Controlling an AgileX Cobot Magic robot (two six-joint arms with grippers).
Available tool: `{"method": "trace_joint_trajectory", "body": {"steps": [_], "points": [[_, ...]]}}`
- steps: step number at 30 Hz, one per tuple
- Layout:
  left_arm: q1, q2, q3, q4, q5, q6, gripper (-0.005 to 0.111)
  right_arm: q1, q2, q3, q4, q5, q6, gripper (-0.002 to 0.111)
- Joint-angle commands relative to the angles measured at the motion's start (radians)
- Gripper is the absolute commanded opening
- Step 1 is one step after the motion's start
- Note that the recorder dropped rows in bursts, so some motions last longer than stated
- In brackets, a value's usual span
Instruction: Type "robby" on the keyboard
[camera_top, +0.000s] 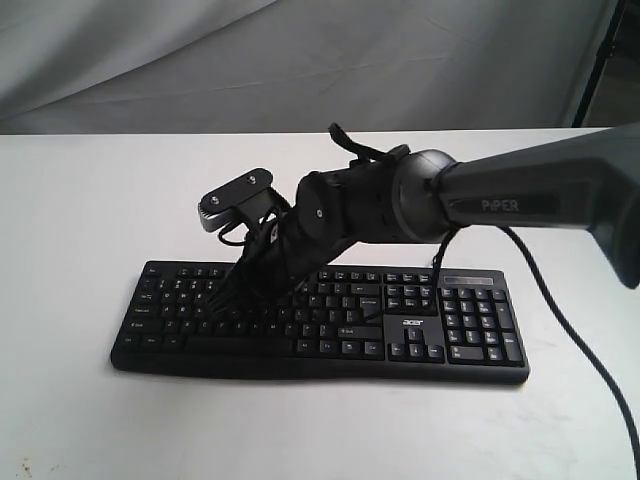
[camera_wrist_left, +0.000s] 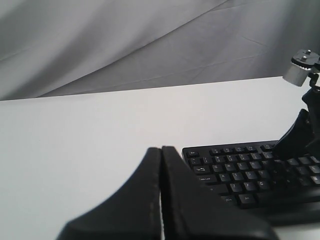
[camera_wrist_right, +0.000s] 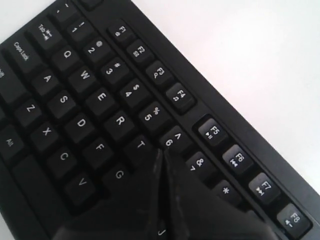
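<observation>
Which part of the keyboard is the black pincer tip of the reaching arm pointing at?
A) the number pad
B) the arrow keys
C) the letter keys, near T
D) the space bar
C: the right wrist view shows the closed pincer with its tip right beside the T key on the keyboard.

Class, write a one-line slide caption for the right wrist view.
Shut right gripper at the black keyboard, its tip by the T key and 6 key.

You are looking at a robot lab bench, not a lived-in room: a plain white table (camera_top: 80, 400), a creased grey cloth (camera_top: 200, 60) hung behind it as a backdrop, a dark stand (camera_top: 601, 55) at the far corner, and an arm (camera_top: 520, 195) marked PIPER over a keyboard (camera_top: 340, 330).
</observation>
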Motion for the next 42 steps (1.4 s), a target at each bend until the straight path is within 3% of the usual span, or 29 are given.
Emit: {"method": "trace_joint_trajectory", "body": {"steps": [1, 6, 10, 19, 23, 36, 42], "points": [[-0.006, -0.003, 0.004, 0.005, -0.007, -0.003, 0.0, 0.002, 0.023, -0.005, -0.002, -0.026, -0.01, 0.0], [-0.006, -0.003, 0.004, 0.005, -0.007, -0.003, 0.0, 0.002, -0.08, 0.004, -0.033, -0.002, 0.003, 0.0], [-0.006, -0.003, 0.004, 0.005, -0.007, -0.003, 0.0, 0.002, -0.257, 0.107, -0.12, -0.044, 0.086, 0.0], [-0.006, -0.003, 0.004, 0.005, -0.007, -0.003, 0.0, -0.003, -0.844, 0.668, -0.187, -0.178, 0.168, 0.0], [-0.006, -0.003, 0.004, 0.005, -0.007, -0.003, 0.0, -0.003, -0.991, 0.846, -0.187, -0.311, 0.216, 0.0], [-0.006, -0.003, 0.004, 0.005, -0.007, -0.003, 0.0, -0.021, -1.101, 0.929, -0.145, -0.347, 0.216, 0.0], [-0.006, -0.003, 0.004, 0.005, -0.007, -0.003, 0.0, -0.141, -1.36, 1.092, -0.143, -0.361, 0.216, 0.0]]}}
